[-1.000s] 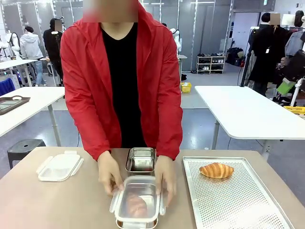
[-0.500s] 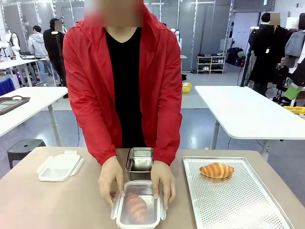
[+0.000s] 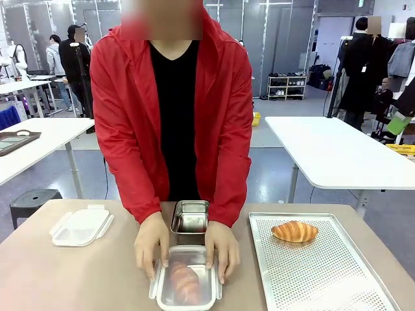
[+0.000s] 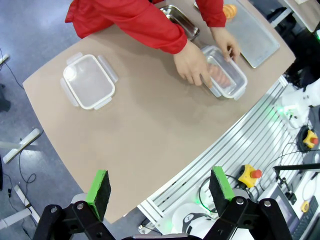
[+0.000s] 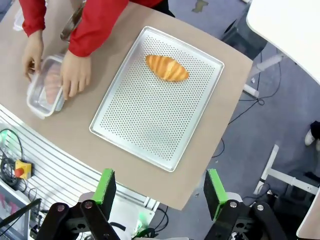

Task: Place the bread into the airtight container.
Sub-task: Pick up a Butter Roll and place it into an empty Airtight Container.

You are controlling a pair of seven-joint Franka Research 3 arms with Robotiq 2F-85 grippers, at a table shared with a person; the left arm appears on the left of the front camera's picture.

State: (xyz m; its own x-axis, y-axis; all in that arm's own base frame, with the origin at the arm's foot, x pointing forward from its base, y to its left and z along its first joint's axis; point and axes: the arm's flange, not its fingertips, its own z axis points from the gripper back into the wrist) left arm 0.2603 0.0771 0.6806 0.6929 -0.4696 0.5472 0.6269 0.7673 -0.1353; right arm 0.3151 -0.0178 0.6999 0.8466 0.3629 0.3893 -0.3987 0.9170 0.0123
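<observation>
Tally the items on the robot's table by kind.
Bread: 2, boxed bread and tray bread
Steel containers: 2, near container and far container
Clip lids: 2, fitted lid and loose lid
Perforated tray: 1
Total: 7

Perforated metal tray point(image 3: 324, 278) sat on the right of the brown table point(image 3: 78, 278), and a black stool point(image 3: 32, 199) stood off its far left corner. Farther back, a white table point(image 3: 337, 155) stood right, a second white table point(image 3: 45, 133) left carried a dark tray point(image 3: 16, 141), and a yellow bin point(image 3: 253, 118) sat far behind.
</observation>
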